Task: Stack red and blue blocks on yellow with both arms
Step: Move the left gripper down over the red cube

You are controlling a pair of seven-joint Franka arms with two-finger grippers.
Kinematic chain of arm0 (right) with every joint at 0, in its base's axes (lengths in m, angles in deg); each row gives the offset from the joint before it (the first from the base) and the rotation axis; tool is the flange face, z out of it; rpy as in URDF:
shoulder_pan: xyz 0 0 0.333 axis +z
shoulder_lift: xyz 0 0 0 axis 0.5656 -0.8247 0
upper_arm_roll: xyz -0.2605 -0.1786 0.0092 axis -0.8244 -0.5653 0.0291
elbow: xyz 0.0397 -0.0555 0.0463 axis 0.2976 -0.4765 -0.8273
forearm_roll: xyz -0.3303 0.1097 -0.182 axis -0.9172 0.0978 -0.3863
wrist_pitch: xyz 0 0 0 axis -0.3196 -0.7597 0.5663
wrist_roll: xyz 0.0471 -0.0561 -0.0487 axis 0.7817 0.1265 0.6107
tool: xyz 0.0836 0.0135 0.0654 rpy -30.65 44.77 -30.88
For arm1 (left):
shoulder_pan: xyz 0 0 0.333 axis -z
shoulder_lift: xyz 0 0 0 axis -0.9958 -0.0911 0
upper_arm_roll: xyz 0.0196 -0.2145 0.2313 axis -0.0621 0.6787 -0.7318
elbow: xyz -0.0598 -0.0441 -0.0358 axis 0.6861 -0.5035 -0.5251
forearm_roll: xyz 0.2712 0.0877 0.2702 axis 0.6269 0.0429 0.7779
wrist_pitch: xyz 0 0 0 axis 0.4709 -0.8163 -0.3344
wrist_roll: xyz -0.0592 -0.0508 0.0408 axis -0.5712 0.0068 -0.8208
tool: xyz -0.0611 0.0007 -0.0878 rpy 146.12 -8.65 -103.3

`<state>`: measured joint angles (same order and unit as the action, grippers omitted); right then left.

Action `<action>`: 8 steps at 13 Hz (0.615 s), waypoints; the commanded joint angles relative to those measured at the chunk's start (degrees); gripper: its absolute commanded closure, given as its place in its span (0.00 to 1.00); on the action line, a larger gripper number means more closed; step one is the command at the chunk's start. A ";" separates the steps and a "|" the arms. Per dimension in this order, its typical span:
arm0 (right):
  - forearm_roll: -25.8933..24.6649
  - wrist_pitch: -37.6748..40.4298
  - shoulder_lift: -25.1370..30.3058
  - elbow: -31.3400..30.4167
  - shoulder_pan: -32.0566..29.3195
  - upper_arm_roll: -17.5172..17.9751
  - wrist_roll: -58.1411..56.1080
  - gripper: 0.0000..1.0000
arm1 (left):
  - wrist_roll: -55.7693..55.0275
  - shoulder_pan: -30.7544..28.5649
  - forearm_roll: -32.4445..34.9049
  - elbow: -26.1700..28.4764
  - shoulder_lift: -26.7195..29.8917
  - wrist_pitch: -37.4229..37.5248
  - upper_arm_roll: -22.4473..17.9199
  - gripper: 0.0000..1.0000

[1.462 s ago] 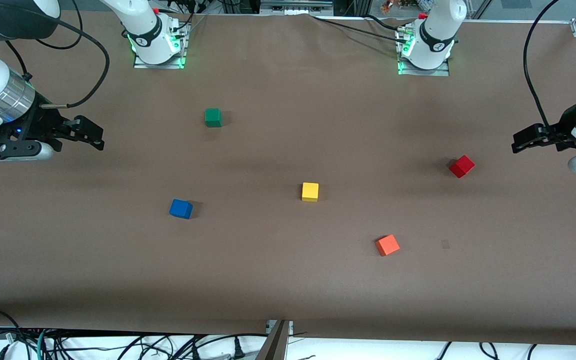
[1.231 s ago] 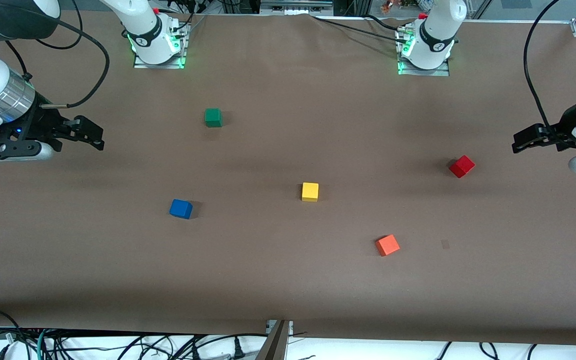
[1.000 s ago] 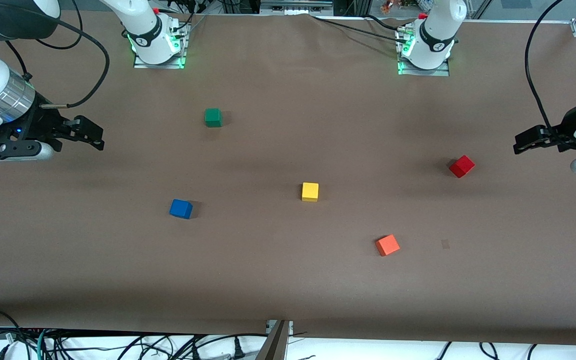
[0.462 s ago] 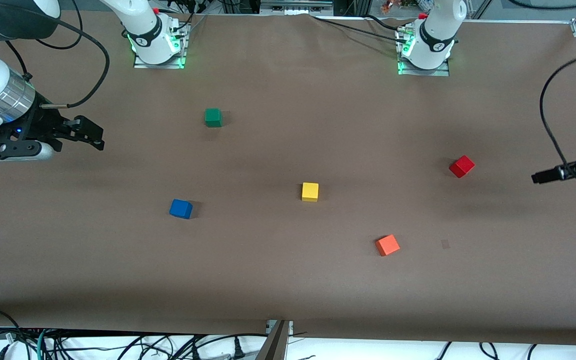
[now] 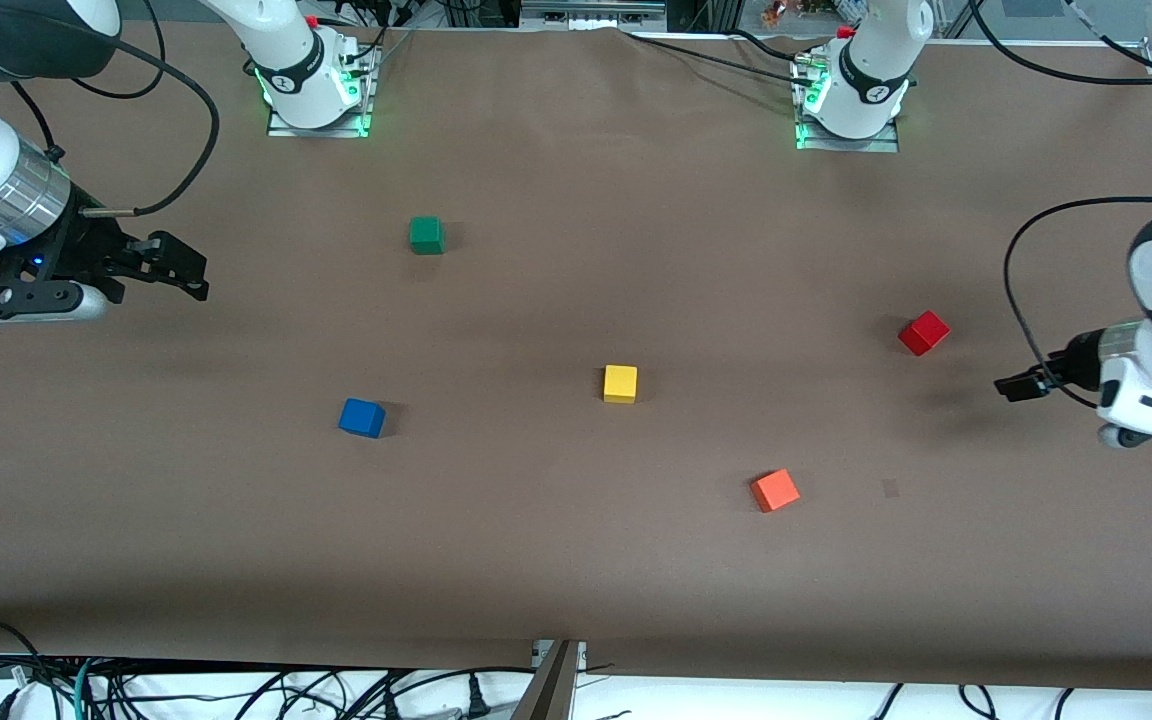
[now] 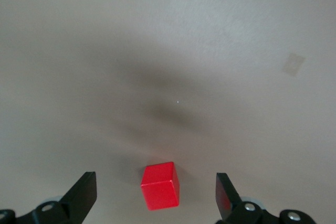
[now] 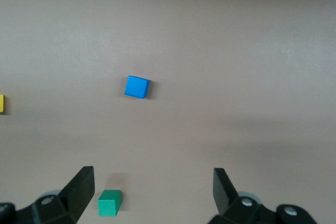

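The red block (image 5: 924, 332) sits on the table toward the left arm's end. The blue block (image 5: 362, 417) sits toward the right arm's end. The yellow cube (image 5: 620, 383) sits mid-table between them. My left gripper (image 5: 1021, 385) is open and empty, up in the air beside the red block. In the left wrist view the red block (image 6: 160, 185) shows on the table between the open gripper's (image 6: 155, 178) fingers. My right gripper (image 5: 181, 272) waits open and empty at the right arm's end. Its wrist view shows the gripper (image 7: 152, 174), the blue block (image 7: 137, 87) and the yellow cube's edge (image 7: 1, 103).
An orange-red cube (image 5: 775, 490) lies nearer the front camera than the yellow cube and the red block. A green cube (image 5: 426, 235) lies farther from the camera, near the right arm's base, and shows in the right wrist view (image 7: 109, 203). Brown paper covers the table (image 5: 576, 560).
The left arm has swung, and its gripper has dropped lower in the front view and come in beside the red block. The right arm and all the cubes have not moved.
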<state>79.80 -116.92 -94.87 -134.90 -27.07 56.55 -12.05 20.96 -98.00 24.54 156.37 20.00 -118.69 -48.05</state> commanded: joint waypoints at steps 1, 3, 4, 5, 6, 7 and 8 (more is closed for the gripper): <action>0.86 0.11 0.12 -0.01 -0.69 0.53 0.09 0.00 | -2.17 -0.13 -1.06 11.42 5.37 -8.12 0.19 0.00; 0.86 0.11 0.12 -0.01 -0.69 0.53 0.09 0.00 | -4.45 -0.13 -1.23 16.08 6.61 -11.82 0.45 0.00; 0.86 0.20 0.21 -0.01 -0.69 0.53 0.00 0.00 | -5.51 -0.04 -1.23 18.63 7.14 -13.84 0.54 0.00; 0.86 0.20 0.12 -0.01 -0.69 0.53 0.09 0.00 | -6.47 0.22 -1.23 21.61 7.92 -16.56 0.54 0.00; 0.86 0.20 0.12 -0.01 -0.69 0.53 0.09 0.00 | -7.01 0.48 -1.32 25.21 9.15 -20.33 0.54 0.00; 0.86 0.20 0.21 -0.01 -0.69 0.53 0.00 0.00 | -7.19 0.66 -1.23 27.86 9.77 -23.41 0.72 0.00; 0.86 0.28 0.12 -0.01 -0.78 0.53 0.00 0.00 | -7.19 0.58 -1.23 29.10 9.78 -25.35 1.07 0.00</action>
<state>79.80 -116.91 -94.89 -134.91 -27.07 56.55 -12.04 14.42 -97.79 24.52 179.68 26.22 -139.72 -47.29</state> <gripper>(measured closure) 0.000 0.000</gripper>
